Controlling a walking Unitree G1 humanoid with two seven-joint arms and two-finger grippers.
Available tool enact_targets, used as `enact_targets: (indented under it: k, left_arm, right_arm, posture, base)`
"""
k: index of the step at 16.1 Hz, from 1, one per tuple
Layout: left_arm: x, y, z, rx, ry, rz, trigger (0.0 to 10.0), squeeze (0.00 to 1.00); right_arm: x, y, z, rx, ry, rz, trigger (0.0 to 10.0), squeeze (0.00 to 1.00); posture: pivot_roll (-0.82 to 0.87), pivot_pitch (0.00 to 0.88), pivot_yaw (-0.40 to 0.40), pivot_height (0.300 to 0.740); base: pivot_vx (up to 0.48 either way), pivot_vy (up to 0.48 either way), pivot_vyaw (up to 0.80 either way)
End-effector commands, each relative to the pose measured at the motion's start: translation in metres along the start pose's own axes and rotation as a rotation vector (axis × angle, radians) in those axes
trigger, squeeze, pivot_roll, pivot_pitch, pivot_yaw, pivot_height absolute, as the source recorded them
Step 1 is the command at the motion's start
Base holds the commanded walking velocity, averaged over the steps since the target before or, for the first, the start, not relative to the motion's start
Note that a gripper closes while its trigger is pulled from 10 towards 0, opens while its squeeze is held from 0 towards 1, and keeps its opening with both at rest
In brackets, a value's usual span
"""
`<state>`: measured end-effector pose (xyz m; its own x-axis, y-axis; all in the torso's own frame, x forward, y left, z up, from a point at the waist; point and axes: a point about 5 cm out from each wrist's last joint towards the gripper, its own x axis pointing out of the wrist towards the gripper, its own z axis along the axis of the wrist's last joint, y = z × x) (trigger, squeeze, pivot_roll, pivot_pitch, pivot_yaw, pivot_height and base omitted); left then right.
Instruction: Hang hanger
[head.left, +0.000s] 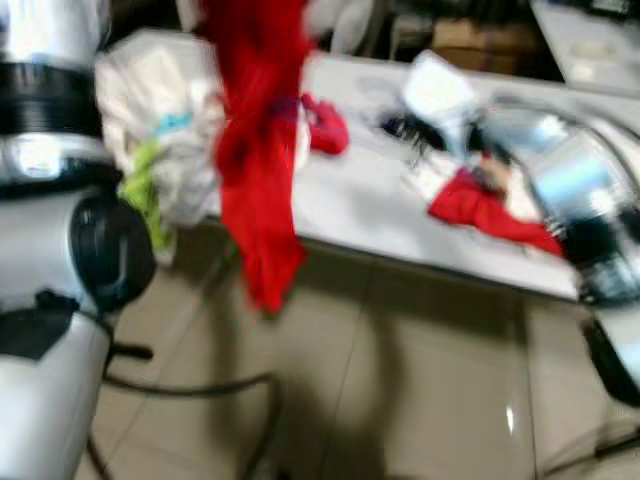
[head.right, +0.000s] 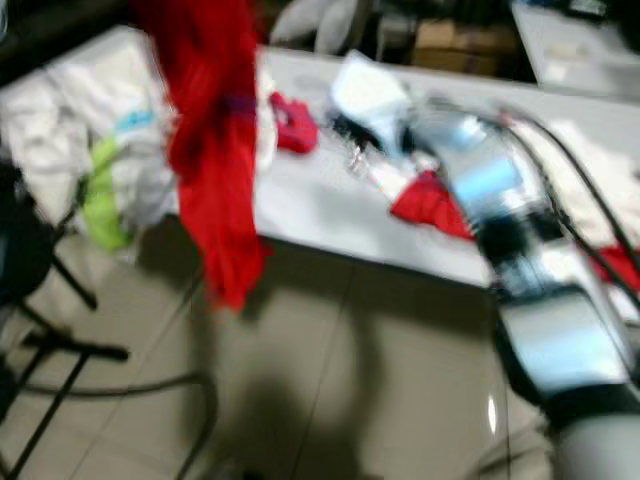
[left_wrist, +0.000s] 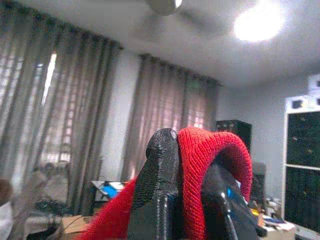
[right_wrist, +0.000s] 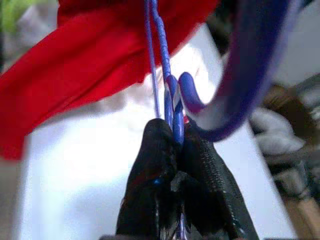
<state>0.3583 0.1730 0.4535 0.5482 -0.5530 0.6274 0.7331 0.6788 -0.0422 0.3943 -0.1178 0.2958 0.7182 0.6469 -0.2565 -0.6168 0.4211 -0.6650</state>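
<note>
Right wrist view has your right gripper (right_wrist: 172, 150) clamped on the blue hanger (right_wrist: 170, 100); left gripper (left_wrist: 187, 165) pinches the red garment (head.left: 258, 170) at eleven o'clock, so lift both level

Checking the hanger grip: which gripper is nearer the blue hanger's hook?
Right. The right gripper is shut on the blue hanger just below its hook; the left gripper holds the red garment instead.
</note>
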Motion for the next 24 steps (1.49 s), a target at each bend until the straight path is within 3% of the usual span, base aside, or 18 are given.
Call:
enact_targets:
  k: [1,2,3,4,6,7,8,9,10,11,14,15,17,19,22,23,24]
  left_arm:
    - [0.003,-0.012,0.011,0.021,-0.017,-0.034,10.0,0.0]
    - [-0.001,-0.01,0.011,0.023,-0.012,-0.016,10.0,0.0]
    - [-0.011,-0.005,0.014,0.04,-0.012,0.029,10.0,0.0]
    - [-0.016,-0.004,0.016,0.038,-0.02,0.044,10.0,0.0]
    - [-0.023,0.0,0.014,0.03,-0.015,0.071,10.0,0.0]
    - [-0.032,0.008,0.003,0.029,0.02,0.118,10.0,0.0]
    - [-0.041,0.014,-0.014,0.056,0.084,0.162,10.0,0.0]
    - [-0.054,0.021,-0.049,0.11,0.23,0.226,10.0,0.0]
    - [-0.058,0.022,-0.06,0.125,0.275,0.24,10.0,0.0]
    - [-0.066,0.022,-0.091,0.096,0.356,0.284,10.0,0.0]
    - [-0.074,0.023,-0.117,0.14,0.457,0.306,10.0,0.0]
    - [-0.076,0.02,-0.131,0.171,0.505,0.291,10.0,0.0]
    - [-0.069,0.011,-0.151,0.147,0.532,0.27,10.0,0.0]
    - [-0.066,0.009,-0.157,0.111,0.526,0.275,10.0,0.0]
    - [-0.067,0.016,-0.168,0.166,0.552,0.295,10.0,0.0]
    - [-0.062,0.017,-0.17,0.184,0.546,0.29,10.0,0.0]
    - [-0.044,0.012,-0.161,0.164,0.475,0.252,10.0,0.0]
  right_arm:
    - [-0.005,-0.028,0.006,-0.081,0.029,-0.184,10.0,0.0]
    - [-0.005,-0.041,0.014,-0.18,0.062,-0.297,10.0,0.0]
    - [-0.017,-0.074,0.051,-0.284,-0.024,-0.616,10.0,0.0]
    - [-0.024,-0.085,0.064,-0.314,-0.07,-0.733,10.0,0.0]
    - [-0.029,-0.089,0.066,-0.378,-0.075,-0.841,10.0,0.0]
    - [-0.025,-0.084,0.054,-0.367,-0.06,-0.84,10.0,0.0]
    - [-0.014,-0.071,0.036,-0.321,-0.028,-0.755,10.0,0.0]
    - [0.001,-0.044,0.002,-0.211,0.017,-0.599,10.0,0.0]
    - [0.005,-0.035,-0.009,-0.176,0.031,-0.544,10.0,0.0]
    - [0.006,-0.004,-0.049,-0.031,0.055,-0.407,10.0,0.0]
    - [-0.007,0.017,-0.08,0.011,0.098,-0.322,10.0,0.0]
    - [-0.019,0.026,-0.092,0.032,0.11,-0.286,10.0,0.0]
    - [-0.06,0.044,-0.088,0.105,-0.012,-0.178,10.0,0.0]
    - [-0.088,0.051,-0.076,0.127,-0.061,-0.132,10.0,0.0]
    - [-0.13,0.064,-0.066,0.16,-0.026,0.008,10.0,0.0]
    - [-0.141,0.072,-0.063,0.199,-0.025,0.088,10.0,0.0]
    - [-0.146,0.078,-0.065,0.211,-0.011,0.162,10.0,0.0]
  posture:
    - [-0.03,0.0,-0.022,0.74]
    - [-0.03,0.0,-0.022,0.74]
    - [-0.02,0.0,-0.042,0.74]
    - [-0.01,0.0,-0.048,0.74]
    - [-0.01,0.0,-0.048,0.74]
    - [-0.02,0.0,-0.037,0.74]
    - [-0.02,0.0,-0.035,0.74]
    - [-0.02,0.0,-0.029,0.74]
    - [-0.02,0.0,-0.029,0.74]
    - [-0.03,0.0,-0.014,0.74]
    - [-0.05,0.0,0.02,0.74]
    - [-0.05,0.0,0.027,0.74]
    - [-0.08,0.0,0.058,0.74]
    - [-0.11,0.0,0.092,0.74]
    - [-0.12,0.0,0.091,0.74]
    - [-0.12,0.0,0.089,0.74]
    - [-0.11,0.0,0.075,0.74]
  base:
    - [0.356,0.0,0.0]
    - [0.36,0.0,0.0]
    - [0.352,0.0,0.0]
    - [0.356,0.0,0.0]
    - [0.354,0.0,0.0]
    - [0.356,0.0,0.0]
    - [0.352,0.0,0.0]
    - [0.3,0.0,0.0]
    - [0.3,0.0,0.0]
    - [0.285,0.0,0.0]
    - [0.294,0.0,0.0]
    - [0.292,0.0,0.0]
    - [0.289,0.0,0.0]
    - [0.0,0.0,0.0]
    - [0.0,0.0,0.0]
    - [0.0,0.0,0.0]
    - [0.0,0.0,0.0]
